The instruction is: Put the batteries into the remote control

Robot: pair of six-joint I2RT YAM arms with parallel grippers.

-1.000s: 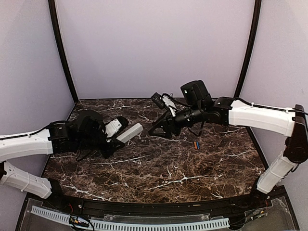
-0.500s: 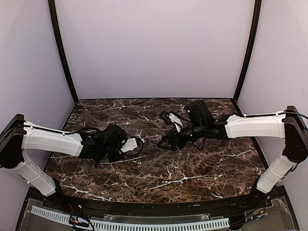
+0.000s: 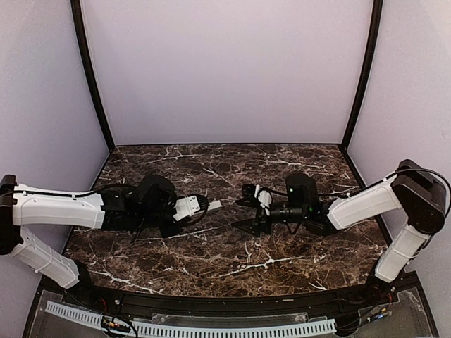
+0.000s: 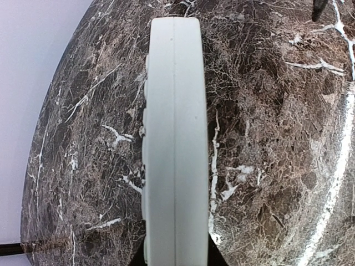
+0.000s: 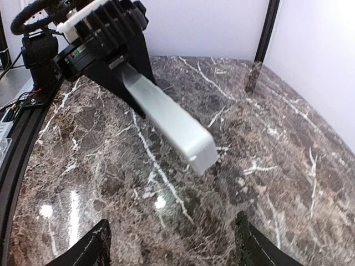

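The remote control (image 3: pixel 210 205) is a slim white bar, held out sloping down over the marble table (image 3: pixel 211 253) with my left gripper (image 3: pixel 196 208) shut on its near end. In the left wrist view the remote control (image 4: pixel 175 133) is seen edge-on, with dark fingers (image 4: pixel 215 256) pressed against both sides of it. My right gripper (image 3: pixel 239 215) hangs low, points left at the remote's free end and stops a short way from it. In the right wrist view its open fingers (image 5: pixel 95 248) frame bare marble below the remote control (image 5: pixel 173 126). The batteries are out of view.
Black uprights (image 3: pixel 90 77) and lilac walls close the table in at the back and sides. A black rail (image 5: pixel 14 160) runs along the table's near edge. The right arm (image 3: pixel 356 204) lies low over the right half of the table.
The right arm has come down and toward the near side, now pointing at the remote, and its jaws have spread wider. The left arm has swung the remote slightly right.
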